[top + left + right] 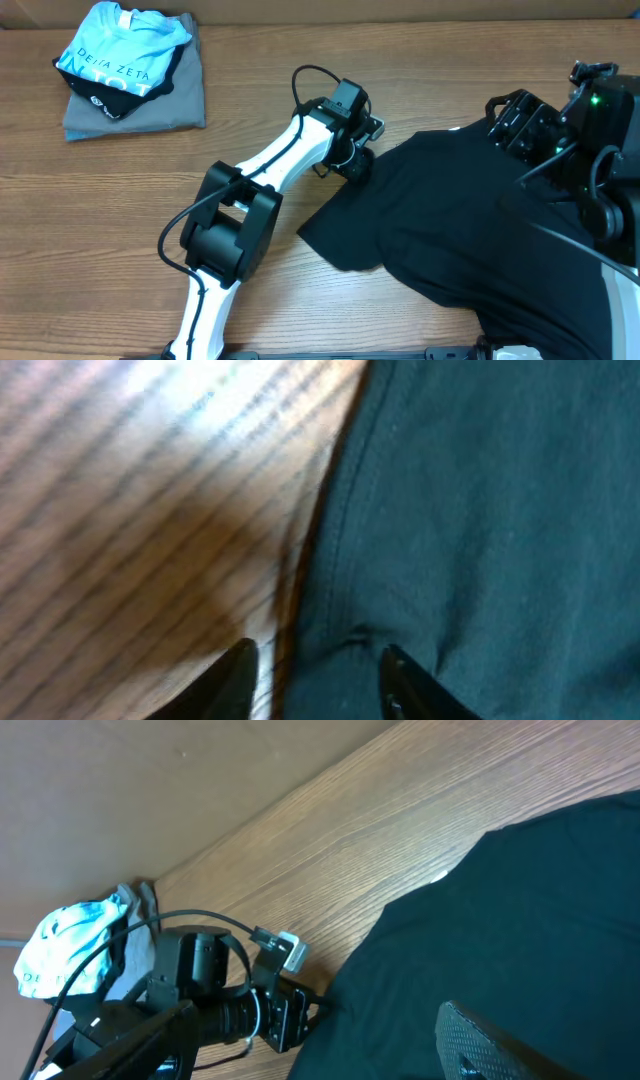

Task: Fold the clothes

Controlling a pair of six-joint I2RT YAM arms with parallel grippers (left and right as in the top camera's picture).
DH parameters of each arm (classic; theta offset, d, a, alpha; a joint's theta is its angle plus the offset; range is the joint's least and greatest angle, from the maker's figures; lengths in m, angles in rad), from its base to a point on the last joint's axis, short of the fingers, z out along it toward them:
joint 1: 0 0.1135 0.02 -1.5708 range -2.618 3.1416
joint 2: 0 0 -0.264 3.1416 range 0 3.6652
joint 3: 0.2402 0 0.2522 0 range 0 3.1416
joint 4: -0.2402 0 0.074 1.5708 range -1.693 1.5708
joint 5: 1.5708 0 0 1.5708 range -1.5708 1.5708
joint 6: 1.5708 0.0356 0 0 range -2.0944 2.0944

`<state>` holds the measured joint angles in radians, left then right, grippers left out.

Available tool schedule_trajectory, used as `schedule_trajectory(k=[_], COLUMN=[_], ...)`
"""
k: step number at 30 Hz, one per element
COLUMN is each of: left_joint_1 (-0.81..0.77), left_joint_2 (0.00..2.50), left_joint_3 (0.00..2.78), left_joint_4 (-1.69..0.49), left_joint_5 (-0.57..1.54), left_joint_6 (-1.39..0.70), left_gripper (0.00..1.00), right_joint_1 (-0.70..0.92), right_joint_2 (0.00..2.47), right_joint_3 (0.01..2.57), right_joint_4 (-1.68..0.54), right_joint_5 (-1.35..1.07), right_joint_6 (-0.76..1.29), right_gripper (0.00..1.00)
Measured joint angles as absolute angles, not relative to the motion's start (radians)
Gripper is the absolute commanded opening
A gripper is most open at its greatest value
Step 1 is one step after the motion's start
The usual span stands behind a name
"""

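Fingertips (228, 685) of the left gripper (318, 680) stand apart astride the hem of the black T-shirt (470, 230), which lies rumpled on the right of the table (100, 220). Closing should catch a full bite of cloth, I'd say. The right gripper (510, 125) is spread wide.

The black T-shirt (450, 230) runs out of view past the counter's (120, 220) right and near edges, so its full outline is lost, and the right arm (610, 200) covers a good part of it. The right end effector (510, 125) is black against black cloth, hard to pick out. From its own wrist both fingers show, clipped at the bottom, its jaws wide open. The left end effector (320, 682) shows just two tips, apart and all blur; whether either touches the cloth, can't tell. In the pile of folded shirts (130, 75) at the far left corner, there's a white mark on the dark layer, too small to read.
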<state>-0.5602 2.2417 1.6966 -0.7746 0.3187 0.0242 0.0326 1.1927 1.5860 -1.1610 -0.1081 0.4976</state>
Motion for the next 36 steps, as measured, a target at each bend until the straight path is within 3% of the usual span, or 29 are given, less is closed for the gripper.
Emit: schedule_trajectory(k=[2,4,5,17,24,31,32,33,36], left_joint_1=[-0.568,-0.574,-0.577,-0.509,-0.2,0.07,0.075,0.073,0.039], left_joint_2=[2.252,2.259,2.26,2.261,2.261,2.247,2.236,2.219,2.109], left_joint_3=[1.697,1.701,1.701,1.73,1.73,1.721,1.72,1.717,1.71], left_joint_4=[-0.789,-0.797,-0.8,-0.933,-1.098,-1.137,-1.137,-1.13,-1.087], left_joint_5=[0.314,0.294,0.28,-0.041,-0.212,-0.187,-0.172,-0.156,-0.096], left_joint_6=[0.022,0.013,0.007,-0.196,-0.26,-0.234,-0.222,-0.204,-0.126], left_gripper=[0.27,0.06,0.04,0.04,0.04,0.04,0.05,0.25,0.62], right_joint_1=[0.033,0.033,0.033,0.033,0.033,0.033,0.033,0.033,0.033], right_joint_2=[1.195,1.195,1.195,1.195,1.195,1.196,1.197,1.197,1.2], right_joint_3=[1.586,1.586,1.586,1.586,1.586,1.586,1.586,1.586,1.586], right_joint_4=[-1.161,-1.162,-1.162,-1.176,-1.19,-1.189,-1.189,-1.189,-1.184], right_joint_5=[-0.108,-0.107,-0.107,-0.108,-0.107,-0.095,-0.092,-0.09,-0.084], right_joint_6=[0.498,0.498,0.497,0.497,0.481,0.472,0.471,0.471,0.471], right_gripper=[0.79,0.79,0.79,0.79,0.79,0.79,0.79,0.79,0.8])
